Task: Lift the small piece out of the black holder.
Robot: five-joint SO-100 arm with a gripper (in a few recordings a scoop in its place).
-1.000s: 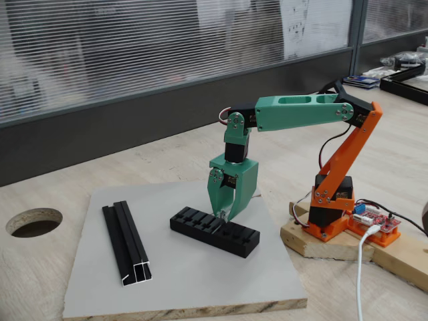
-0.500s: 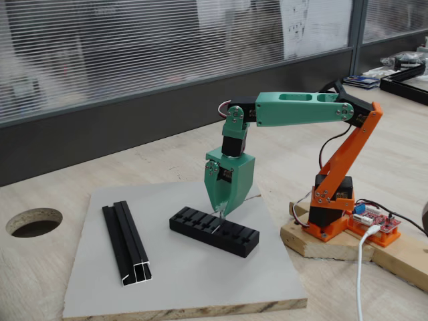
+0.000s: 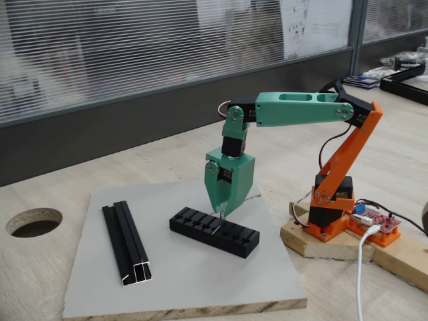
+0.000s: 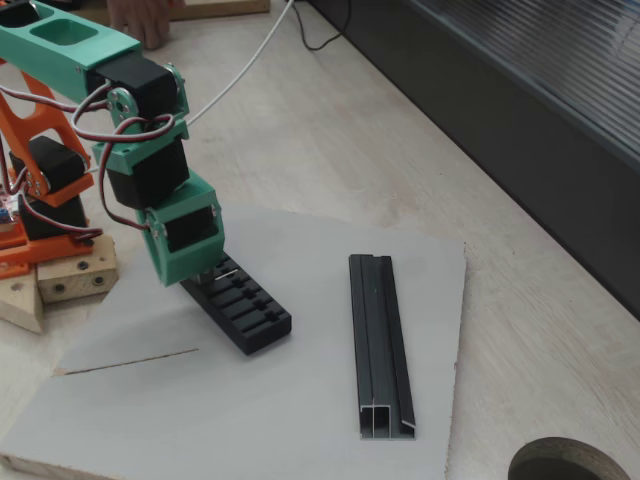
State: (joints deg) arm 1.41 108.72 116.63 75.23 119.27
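The black holder (image 3: 214,231) (image 4: 240,305) lies on the grey board, its slotted top facing up. My green gripper (image 3: 221,211) (image 4: 205,272) points straight down, just above the holder's middle slots. Its fingers are pressed together to a point. A thin silvery small piece (image 3: 218,223) (image 4: 228,271) hangs from the tips, its lower end still at the holder's top. In a fixed view from the other side, the gripper's green body hides the fingertips and the piece sticks out beside it.
A long black grooved rail (image 3: 127,242) (image 4: 378,340) lies apart from the holder on the grey board (image 3: 187,281) (image 4: 300,420). The orange arm base (image 3: 331,214) sits on a wooden block beside a red circuit board (image 3: 374,224). A round hole (image 3: 33,222) is cut in the table.
The gripper has risen a little from the holder's top over the last second, and its fingers have closed to a point, with the thin piece showing below them.
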